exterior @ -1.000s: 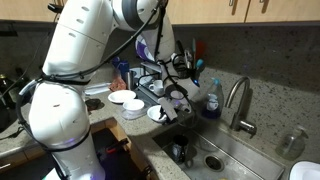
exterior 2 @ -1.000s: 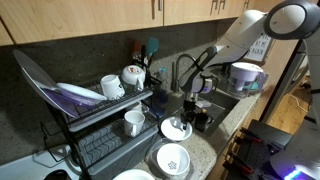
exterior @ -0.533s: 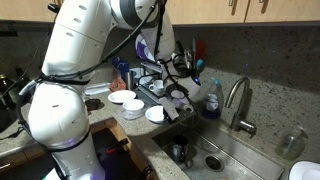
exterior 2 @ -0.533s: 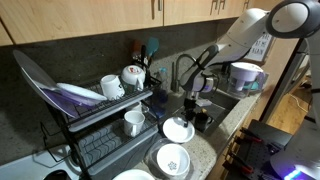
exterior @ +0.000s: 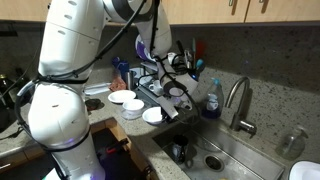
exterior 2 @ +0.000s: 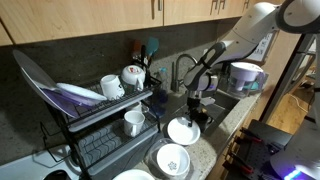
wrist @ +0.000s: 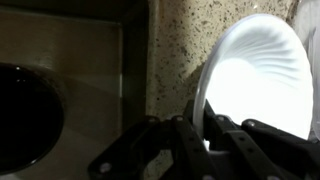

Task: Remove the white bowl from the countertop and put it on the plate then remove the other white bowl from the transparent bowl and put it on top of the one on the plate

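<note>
My gripper (wrist: 198, 125) is shut on the rim of the white bowl (wrist: 255, 80), which fills the right of the wrist view. In both exterior views the gripper (exterior: 172, 108) (exterior 2: 194, 112) holds this bowl (exterior: 153, 116) (exterior 2: 182, 130) just above the speckled countertop, beside the sink. The transparent bowl (exterior 2: 172, 160) (exterior: 133, 108) sits next to it with the other white bowl (exterior 2: 172, 158) inside. The plate (exterior: 124, 98) (exterior 2: 130, 176) lies beyond the transparent bowl, partly cut off by the frame edge in one exterior view.
A black dish rack (exterior 2: 100, 115) with mugs and plates stands against the wall. The steel sink (exterior: 215, 155) with its tap (exterior: 238, 100) lies beside the bowls. A dish soap bottle (exterior: 211, 98) stands near the tap.
My gripper has closed on the rim of the white bowl. The other dishes have not moved.
</note>
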